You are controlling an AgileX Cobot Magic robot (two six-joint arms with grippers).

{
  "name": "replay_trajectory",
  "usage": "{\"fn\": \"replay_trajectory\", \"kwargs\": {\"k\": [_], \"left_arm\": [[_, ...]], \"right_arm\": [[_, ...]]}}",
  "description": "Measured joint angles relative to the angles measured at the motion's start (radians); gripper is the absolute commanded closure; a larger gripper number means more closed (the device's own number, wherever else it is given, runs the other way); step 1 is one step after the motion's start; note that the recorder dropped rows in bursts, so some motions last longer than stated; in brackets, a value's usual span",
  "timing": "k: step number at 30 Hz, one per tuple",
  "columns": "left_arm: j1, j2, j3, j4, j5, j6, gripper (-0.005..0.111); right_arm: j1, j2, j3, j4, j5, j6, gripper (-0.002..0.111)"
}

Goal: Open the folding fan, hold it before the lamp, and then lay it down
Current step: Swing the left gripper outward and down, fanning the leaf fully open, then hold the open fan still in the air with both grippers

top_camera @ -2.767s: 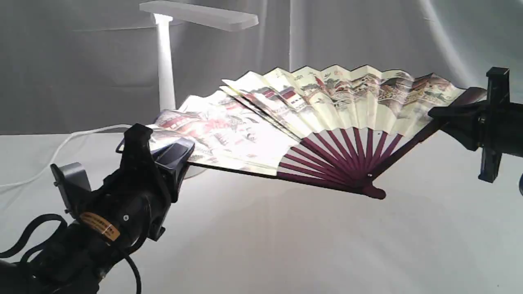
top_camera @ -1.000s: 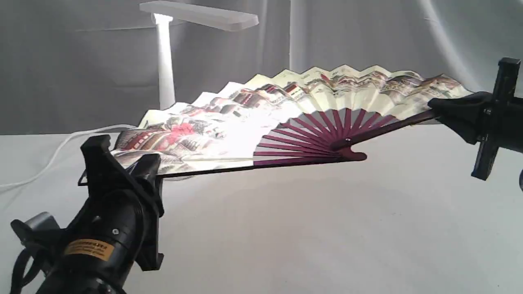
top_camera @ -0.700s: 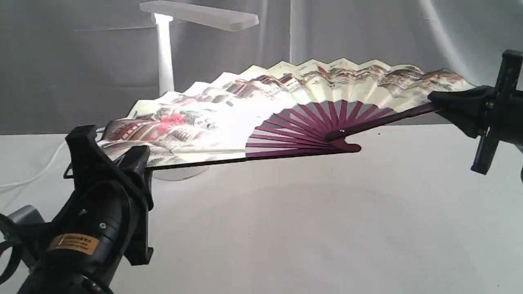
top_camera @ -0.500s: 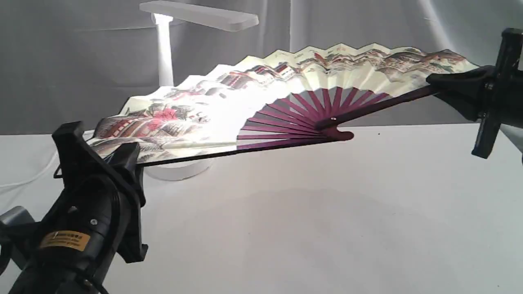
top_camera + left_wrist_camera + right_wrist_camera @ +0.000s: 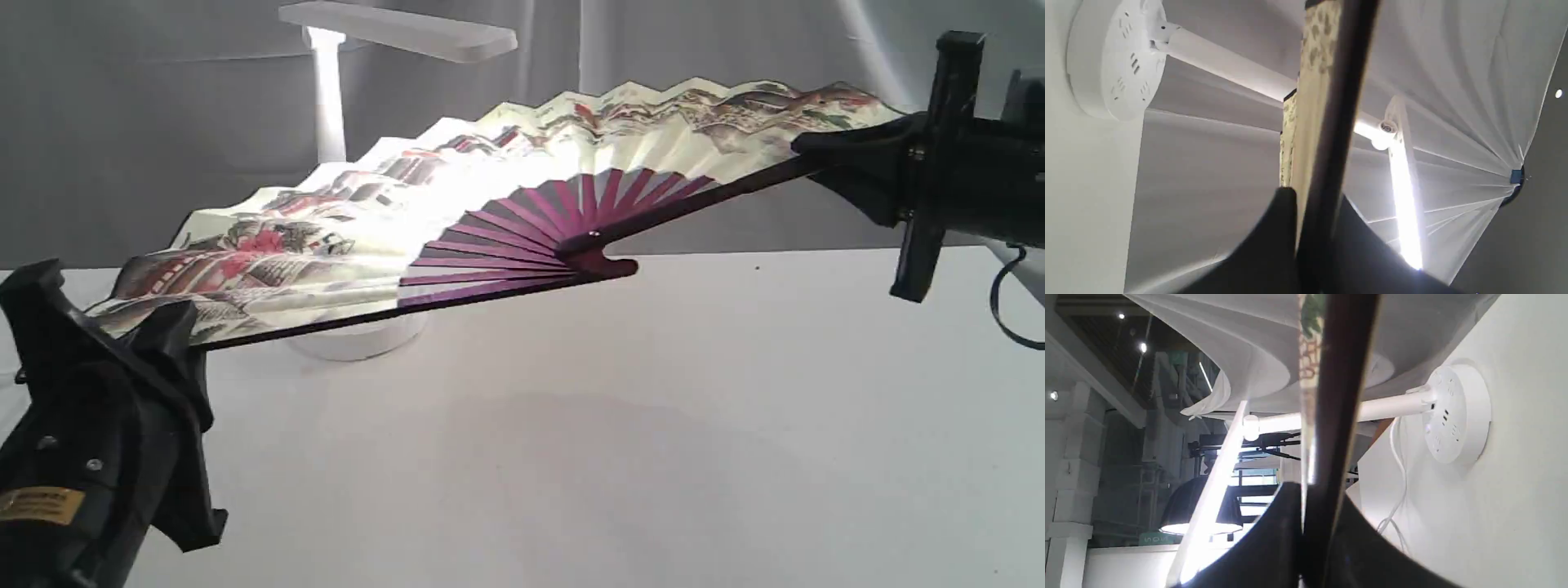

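Note:
The folding fan (image 5: pixel 343 237) is spread fully open and held in the air, tilted nearly flat, in front of the lit white lamp (image 5: pixel 330 122). Its maroon ribs meet at the pivot (image 5: pixel 600 261) near the middle. My left gripper (image 5: pixel 175 339) is shut on the fan's left guard at the lower left. My right gripper (image 5: pixel 824 155) is shut on the right guard at the upper right. In the wrist views each dark guard (image 5: pixel 1335 134) (image 5: pixel 1339 416) runs edge-on out from between the fingers, with the lamp (image 5: pixel 1114 61) (image 5: pixel 1453 412) behind.
The white table (image 5: pixel 612 457) lies below the fan. The lamp's round base (image 5: pixel 359 339) stands under the fan's left half, its cord (image 5: pixel 1396 473) trailing off behind. Grey cloth (image 5: pixel 735 49) hangs at the back.
The fan has spread fully open and risen a little higher. Both grippers moved left with it, the left one lower and outward, the right one higher.

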Motion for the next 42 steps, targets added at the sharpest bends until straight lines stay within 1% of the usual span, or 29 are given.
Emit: {"fn": "replay_trajectory", "kwargs": {"k": [5,11,18,22,25,29,31,35,42], "left_arm": [[0.0,-0.064,0.014,-0.038,0.0,0.049,0.107],[0.0,-0.132,0.019,-0.107,0.0,0.152,0.107],[0.0,-0.173,0.019,-0.135,0.009,0.241,0.107],[0.003,-0.175,0.019,-0.141,0.009,0.247,0.107],[0.036,-0.175,0.019,-0.108,0.009,0.249,0.107],[0.112,-0.175,0.019,0.007,0.013,0.249,0.107],[0.133,-0.175,0.019,0.031,0.013,0.241,0.107],[0.143,-0.175,0.019,0.048,0.013,0.223,0.107],[0.145,-0.175,0.019,0.05,0.013,0.215,0.107]], "right_arm": [[0.035,-0.008,-0.009,0.0,-0.002,0.015,0.108],[0.075,-0.013,-0.011,0.0,-0.013,0.024,0.108],[0.083,-0.013,-0.011,0.0,-0.013,0.042,0.108],[0.087,-0.013,-0.011,0.0,-0.015,0.045,0.108],[0.097,-0.013,-0.011,0.0,-0.024,0.045,0.108],[0.102,-0.013,-0.022,0.0,-0.024,0.054,0.108],[0.106,-0.013,-0.046,0.0,-0.022,0.057,0.108],[0.106,-0.013,-0.095,-0.004,-0.002,0.061,0.108],[0.106,-0.015,-0.104,-0.018,-0.001,0.086,0.108]]}}
